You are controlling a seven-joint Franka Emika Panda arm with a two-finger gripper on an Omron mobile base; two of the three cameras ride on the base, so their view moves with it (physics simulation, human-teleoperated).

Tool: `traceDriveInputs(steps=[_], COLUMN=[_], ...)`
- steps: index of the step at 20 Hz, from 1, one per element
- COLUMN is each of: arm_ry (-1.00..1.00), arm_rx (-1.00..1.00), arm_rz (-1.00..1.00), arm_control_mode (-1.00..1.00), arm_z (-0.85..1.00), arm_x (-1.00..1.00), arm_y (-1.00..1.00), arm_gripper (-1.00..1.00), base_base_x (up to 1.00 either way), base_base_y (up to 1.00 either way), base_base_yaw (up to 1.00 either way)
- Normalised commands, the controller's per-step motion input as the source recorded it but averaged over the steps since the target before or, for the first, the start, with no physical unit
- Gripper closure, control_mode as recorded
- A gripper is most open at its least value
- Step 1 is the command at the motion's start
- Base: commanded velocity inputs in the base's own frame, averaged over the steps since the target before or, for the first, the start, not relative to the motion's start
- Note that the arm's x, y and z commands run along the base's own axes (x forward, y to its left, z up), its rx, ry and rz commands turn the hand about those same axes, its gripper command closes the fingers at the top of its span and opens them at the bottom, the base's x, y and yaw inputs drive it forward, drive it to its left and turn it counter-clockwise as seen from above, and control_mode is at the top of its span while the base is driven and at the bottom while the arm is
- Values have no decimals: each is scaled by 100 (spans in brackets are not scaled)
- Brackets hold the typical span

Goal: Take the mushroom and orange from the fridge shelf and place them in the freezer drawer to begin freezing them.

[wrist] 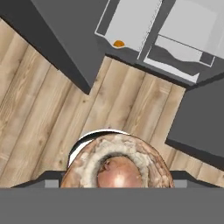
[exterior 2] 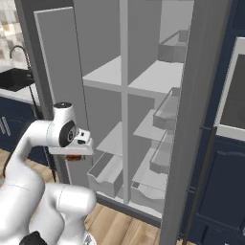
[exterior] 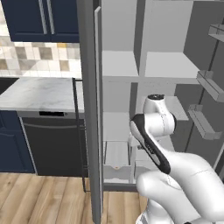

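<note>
Your gripper (wrist: 116, 186) is clamping the mushroom (wrist: 117, 162) above the wood floor (wrist: 52, 113); the orange (wrist: 118, 43) is lying in the freezer drawer (wrist: 131, 19).

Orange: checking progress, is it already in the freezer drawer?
Yes, the orange lies at the front of the open freezer drawer in the hand view.

A dishwasher (exterior: 52, 144) sits under a marble counter (exterior: 39, 94) at nine o'clock, with a sink (exterior 2: 14, 79) and wood floor (wrist: 39, 118) nearby.
</note>
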Motion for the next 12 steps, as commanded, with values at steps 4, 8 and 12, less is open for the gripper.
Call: traceDriveInputs(steps=[4, 8, 12], arm_ry=[15, 13, 10], arm_rx=[0, 3, 3], arm_rz=[13, 13, 14], arm_control_mode=[-100, -100, -100], arm_z=[-55, -51, -68], arm_x=[76, 74, 66], arm_y=[0, -3, -5], arm_gripper=[100, 100, 100], base_base_x=[0, 0, 0], base_base_y=[0, 0, 0], base_base_yaw=[0, 0, 0])
